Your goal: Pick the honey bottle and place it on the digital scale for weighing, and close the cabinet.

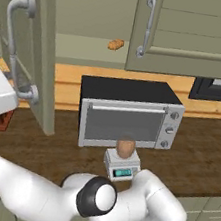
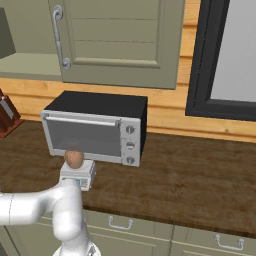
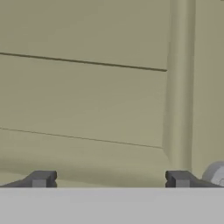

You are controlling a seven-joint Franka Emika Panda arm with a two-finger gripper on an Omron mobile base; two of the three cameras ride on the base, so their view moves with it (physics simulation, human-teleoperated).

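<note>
Two fingertips: you see the claw (image 3: 109,179) in the hand view with its tips spread wide apart and nothing between them, right up against a panelled sage-green door face.
Claw surroundings: a rounded silver piece (image 3: 216,174) shows at the right tip; you cannot tell from that view what it belongs to.
Honey bottle: the honey bottle (image 1: 125,147) stands upright on the digital scale (image 1: 121,165), near the front edge of the dark wood surface (image 1: 197,151).
Scale: its teal display faces you, and it sits just in front of the toaster oven (image 1: 127,112).
Toaster oven: silver front, black top, glass door shut, three knobs down its right side.
Knife block: a reddish knife block (image 2: 6,117) stands at the far left of the right base view.
Cabinet: the cabinet (image 1: 195,35) hangs above the oven; its right door is shut, its left door (image 1: 39,45) swung open toward you.
Shelf: a small orange-brown bread-like lump (image 1: 116,44) lies on the open shelf.
Window: a dark-framed window (image 2: 225,55) is on the wall to the right.
</note>
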